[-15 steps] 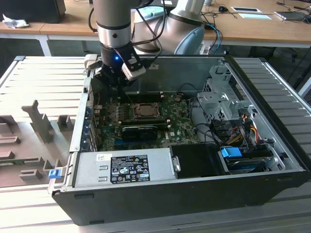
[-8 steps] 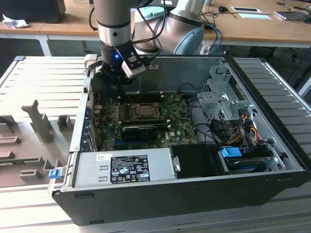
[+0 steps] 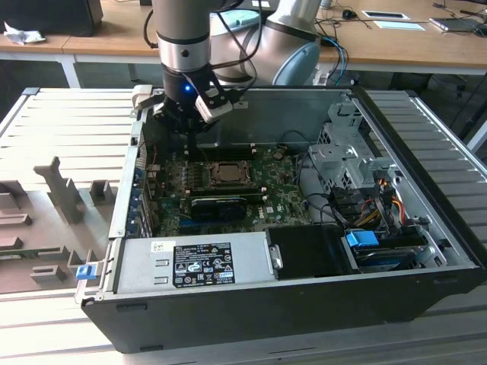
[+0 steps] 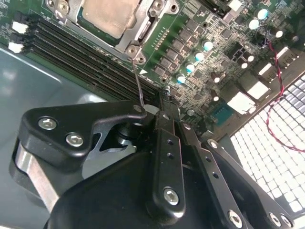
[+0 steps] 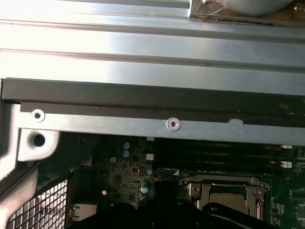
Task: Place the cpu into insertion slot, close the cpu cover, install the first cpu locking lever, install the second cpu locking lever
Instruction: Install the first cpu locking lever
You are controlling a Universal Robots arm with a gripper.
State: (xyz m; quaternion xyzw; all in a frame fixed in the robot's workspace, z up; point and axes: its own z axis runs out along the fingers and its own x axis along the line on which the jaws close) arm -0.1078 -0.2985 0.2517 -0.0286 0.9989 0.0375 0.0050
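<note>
Inside the PC case (image 3: 304, 308) we saw the gripper (image 4: 165, 98) pressed shut beside a locking lever (image 4: 137, 83), cpu (image 4: 107, 15) under cpu cover (image 4: 145, 27).

gripper (image 4: 164, 101) above motherboard (image 4: 224, 43) | thin lever (image 4: 137, 83) beside its tip; cpu (image 4: 107, 16) framed by cpu cover (image 4: 144, 26)

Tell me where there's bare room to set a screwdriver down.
Bare slatted table lies beyond the grey fixtures on the exterior view's left, and right of the case. Inside, the power supply's top is flat; motherboard and cabled drive cage are crowded.
</note>
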